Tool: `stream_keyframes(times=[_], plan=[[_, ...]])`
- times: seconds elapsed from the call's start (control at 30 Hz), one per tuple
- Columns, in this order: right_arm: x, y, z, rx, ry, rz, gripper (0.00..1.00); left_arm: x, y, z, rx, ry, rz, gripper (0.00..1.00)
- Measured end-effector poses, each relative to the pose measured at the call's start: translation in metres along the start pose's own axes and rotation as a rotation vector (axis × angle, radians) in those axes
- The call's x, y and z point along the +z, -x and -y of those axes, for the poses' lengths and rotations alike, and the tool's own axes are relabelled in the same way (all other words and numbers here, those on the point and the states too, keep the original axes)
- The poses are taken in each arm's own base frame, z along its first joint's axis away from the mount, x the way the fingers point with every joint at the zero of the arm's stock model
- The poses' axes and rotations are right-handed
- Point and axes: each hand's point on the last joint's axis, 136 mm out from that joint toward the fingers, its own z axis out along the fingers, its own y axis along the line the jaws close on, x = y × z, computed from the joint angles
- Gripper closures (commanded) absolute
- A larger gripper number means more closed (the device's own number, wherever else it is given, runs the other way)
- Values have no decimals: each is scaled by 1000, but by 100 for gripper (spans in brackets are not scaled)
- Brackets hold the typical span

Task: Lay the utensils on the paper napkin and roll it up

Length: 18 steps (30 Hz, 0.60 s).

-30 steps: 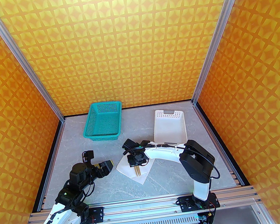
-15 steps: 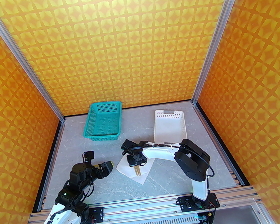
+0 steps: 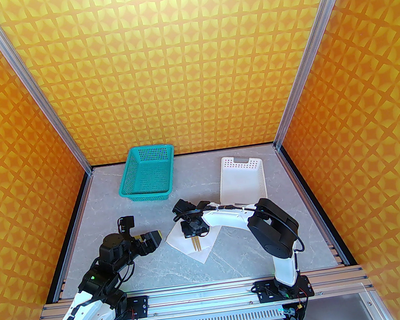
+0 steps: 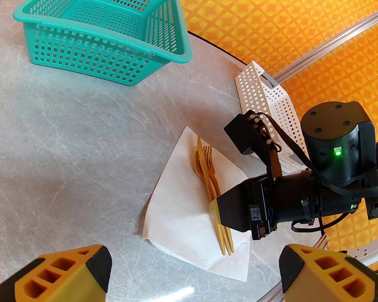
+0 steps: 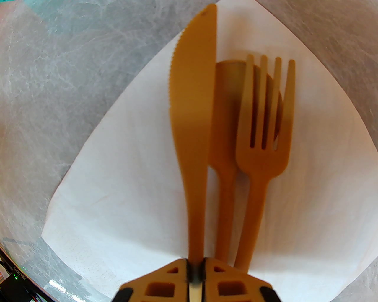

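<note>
The white paper napkin [image 3: 207,251] lies on the table between the arms, one corner toward the near edge. On it lie a tan fork [image 5: 262,141] and a tan spoon [image 5: 226,124], side by side, the spoon's bowl partly under the fork's tines. My right gripper [image 5: 195,274] is shut on the handle of a tan knife [image 5: 192,118], which runs alongside them on the left over the napkin [image 5: 118,191]. Their handle ends [image 3: 196,245] stick out from under the right gripper [image 3: 193,231]. My left gripper [image 3: 155,237] is open, left of the napkin [image 4: 177,212], holding nothing.
A teal perforated basket [image 3: 148,176] stands at the back left. A white perforated basket [image 3: 242,179] stands at the back right, just behind my right forearm. Patterned orange walls close in the table on three sides.
My right arm's elbow has swung to the left and its gripper has edged slightly left over the napkin. The left arm has stayed put.
</note>
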Motion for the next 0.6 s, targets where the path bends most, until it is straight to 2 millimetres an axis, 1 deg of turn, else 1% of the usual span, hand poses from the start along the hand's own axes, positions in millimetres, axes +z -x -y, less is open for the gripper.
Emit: stream_keyframes(times=[0.4, 0.53, 0.6], plan=[[0, -1, 1, 0, -4, -4, 83, 0, -1, -1, -1, 4, -5, 1], [0, -2, 2, 0, -10, -10, 79, 0, -1, -1, -1, 4, -5, 1], [0, -3, 3, -1, -10, -12, 79, 0, -1, -1, 0, 4, -5, 1]])
